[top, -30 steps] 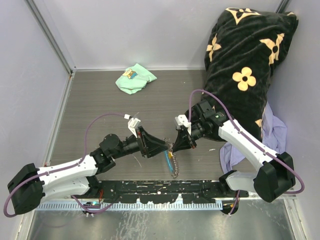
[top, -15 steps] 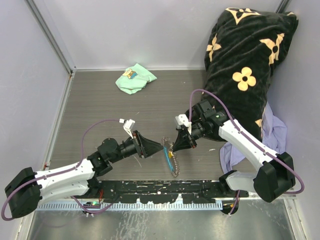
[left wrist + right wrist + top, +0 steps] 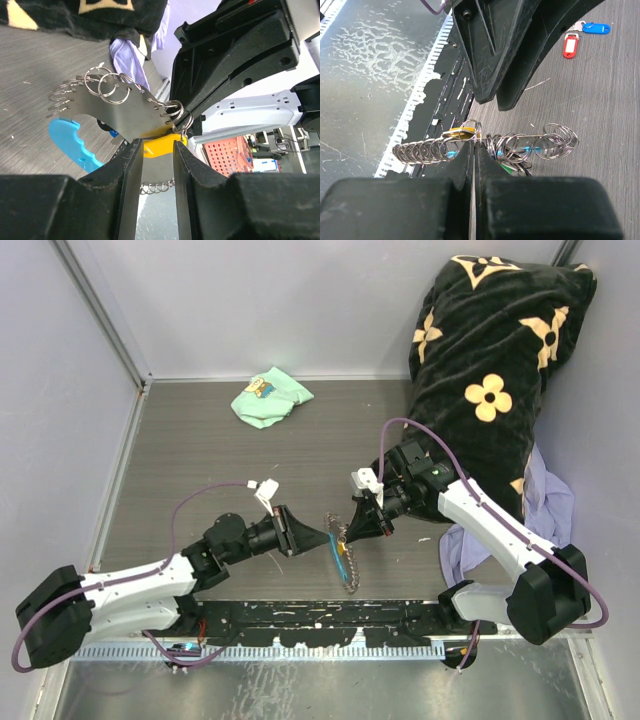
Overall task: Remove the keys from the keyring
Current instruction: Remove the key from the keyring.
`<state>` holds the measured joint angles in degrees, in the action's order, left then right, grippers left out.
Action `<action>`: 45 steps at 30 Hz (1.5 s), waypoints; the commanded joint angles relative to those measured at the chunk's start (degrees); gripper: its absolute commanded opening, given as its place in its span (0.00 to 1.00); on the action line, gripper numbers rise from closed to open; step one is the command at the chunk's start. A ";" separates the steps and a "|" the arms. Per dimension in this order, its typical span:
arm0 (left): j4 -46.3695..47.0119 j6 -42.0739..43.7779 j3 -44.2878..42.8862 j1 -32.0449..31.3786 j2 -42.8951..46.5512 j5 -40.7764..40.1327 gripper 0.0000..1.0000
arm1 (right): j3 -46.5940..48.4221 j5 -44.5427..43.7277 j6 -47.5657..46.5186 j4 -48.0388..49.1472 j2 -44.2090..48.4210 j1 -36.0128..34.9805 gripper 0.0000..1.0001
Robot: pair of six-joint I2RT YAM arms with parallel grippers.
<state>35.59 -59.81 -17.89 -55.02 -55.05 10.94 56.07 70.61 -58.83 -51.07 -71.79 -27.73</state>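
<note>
The step in hand appeared to be drawing a tagged key off its split ring. You had the right pincer (image 3: 472, 146) closed on a wire loop of the silvery metal keyring (image 3: 120, 114), a flat plate strung with small split rings. The keyring sat between the two pincers at the front middle of the grey wood-grain bench (image 3: 200, 440). The left pincer (image 3: 157, 150) had its fingers narrowly apart, just short of the small yellow plastic key tag (image 3: 459, 133), and gripped nothing. To do this well, you needed a firm right grip. You then had to bring the left fingers squarely over the yellow tag, close them, and pull along the ring's coil rather than straight away, lest the whole keyring twist.

Count, by size:
- one black cushion with gold flowers (image 3: 490, 350)
- two arms
- one lilac cloth (image 3: 555, 505)
- one mint-green cloth (image 3: 268, 400)
- one silvery metal keyring
- one sky-blue oblong fob (image 3: 67, 142)
- two freed keys on the bench, well apart from the keyring: one red-tagged key (image 3: 570, 49) and one blue-tagged key (image 3: 596, 28)
- one yellow tag on the ring

Other tags under the rings were too hidden to count.
</note>
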 commanded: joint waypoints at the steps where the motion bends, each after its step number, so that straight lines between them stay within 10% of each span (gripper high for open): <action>1: 5.42 -0.97 -3.53 -0.51 -2.41 3.08 0.32 | 2.55 3.34 -0.50 0.87 0.71 0.29 0.01; 34: 7.92 -0.84 -6.83 -1.66 -8.43 6.13 0.26 | 2.52 3.33 -0.32 0.97 0.85 0.31 0.01; 45: 0.97 2.04 -7.81 -1.63 -6.19 6.11 0.02 | 2.54 3.38 -0.32 0.97 1.16 0.34 0.01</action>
<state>38.41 -60.25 -23.11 -56.29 -63.70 16.71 56.07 70.54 -58.78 -51.31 -71.79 -27.46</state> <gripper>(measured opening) 0.044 0.037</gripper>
